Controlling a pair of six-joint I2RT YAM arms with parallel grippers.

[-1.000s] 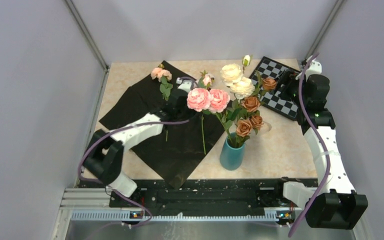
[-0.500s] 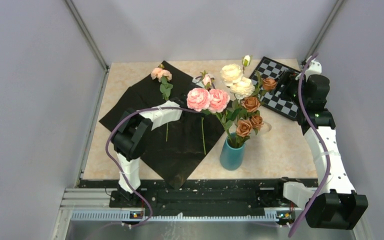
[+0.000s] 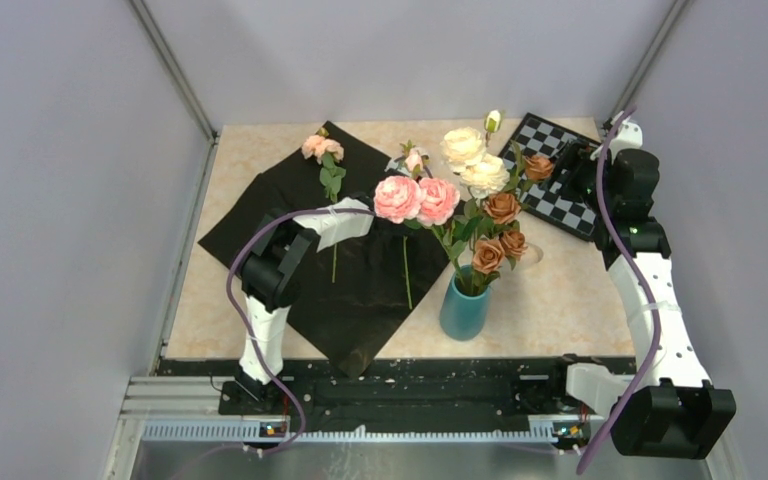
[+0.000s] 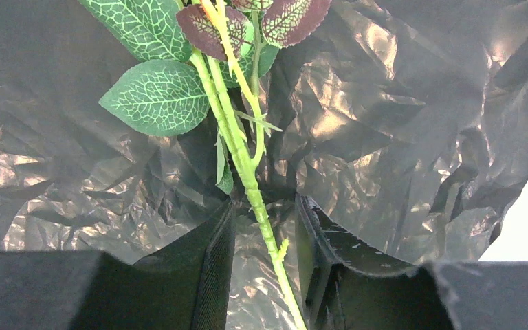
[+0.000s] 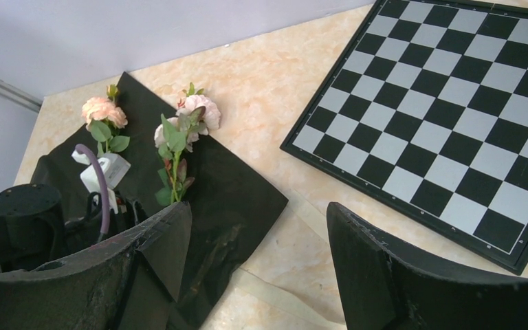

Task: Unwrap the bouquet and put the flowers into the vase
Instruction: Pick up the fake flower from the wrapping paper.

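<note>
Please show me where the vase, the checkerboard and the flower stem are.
vase [image 3: 463, 313]: top external view, middle of its body.
checkerboard [image 5: 447, 110]: right wrist view, middle squares.
flower stem [image 4: 245, 172]: left wrist view, stem below leaves.

No readable text anywhere, tbh

No letters, numbers, logos or labels can be made out in any view: only plain black and white squares are shown on the checkerboard, and the vase is left unmarked teal.
</note>
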